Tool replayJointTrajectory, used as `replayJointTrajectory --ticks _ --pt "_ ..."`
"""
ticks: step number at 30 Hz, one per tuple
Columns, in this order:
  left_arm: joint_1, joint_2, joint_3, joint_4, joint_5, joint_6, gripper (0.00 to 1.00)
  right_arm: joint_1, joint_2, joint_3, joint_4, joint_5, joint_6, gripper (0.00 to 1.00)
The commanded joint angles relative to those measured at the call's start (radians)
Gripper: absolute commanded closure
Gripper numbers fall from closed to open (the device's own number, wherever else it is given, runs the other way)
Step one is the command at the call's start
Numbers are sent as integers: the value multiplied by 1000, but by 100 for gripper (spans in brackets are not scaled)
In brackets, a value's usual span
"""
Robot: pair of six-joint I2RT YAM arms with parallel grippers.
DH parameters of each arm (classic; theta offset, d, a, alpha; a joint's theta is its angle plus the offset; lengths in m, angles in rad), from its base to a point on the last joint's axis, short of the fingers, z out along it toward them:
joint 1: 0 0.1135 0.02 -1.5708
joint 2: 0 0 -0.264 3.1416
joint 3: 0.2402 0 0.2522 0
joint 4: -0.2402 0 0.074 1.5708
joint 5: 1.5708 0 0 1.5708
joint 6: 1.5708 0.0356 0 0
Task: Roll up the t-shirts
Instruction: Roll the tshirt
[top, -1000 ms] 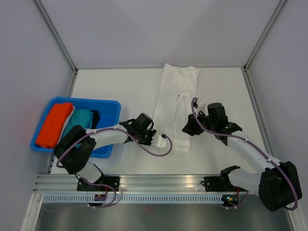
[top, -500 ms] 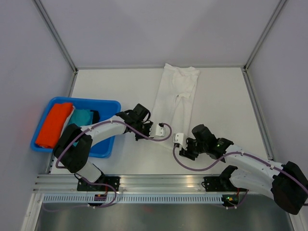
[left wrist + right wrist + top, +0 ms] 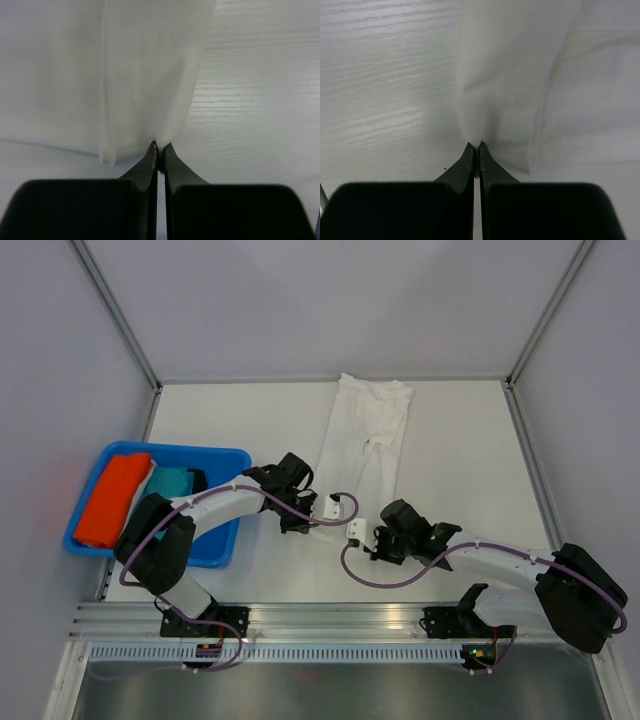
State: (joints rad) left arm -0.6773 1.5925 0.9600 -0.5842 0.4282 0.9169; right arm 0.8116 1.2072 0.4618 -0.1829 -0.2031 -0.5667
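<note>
- Pinching near hem of t-shirt [image 3: 368, 440], lying as a long strip at centre frame, with left gripper [image 3: 159, 150] and right gripper [image 3: 476, 149] clamped on cloth.
- Risking slip: thin fingertip bites, uneven pull.

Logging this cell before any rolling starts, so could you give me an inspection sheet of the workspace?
Surface: white table, faint grain, one tiny orange speck.
Job's things: one white t-shirt, folded into a long strip, lying flat, not yet rolled.
Clutter: blue bin at left, holding an orange garment and a teal garment.
Grippers: left gripper and right gripper each shut on the t-shirt's near edge.
Cables: purple cables loop loose by both wrists.
Surroundings: plain walls, metal rail at the near edge.
</note>
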Motion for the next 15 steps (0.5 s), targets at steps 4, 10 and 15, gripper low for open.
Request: replayJointTrajectory --ticks 4,10,15 --pt "27 24 97 -284 177 51 98 -124 -112 113 -252 -344 -114 100" --pt "48 96 183 -535 250 201 98 -227 -6 245 -517 -486 -236 100" --pt "131 308 399 -641 314 148 98 -333 37 259 -408 -510 -145 100"
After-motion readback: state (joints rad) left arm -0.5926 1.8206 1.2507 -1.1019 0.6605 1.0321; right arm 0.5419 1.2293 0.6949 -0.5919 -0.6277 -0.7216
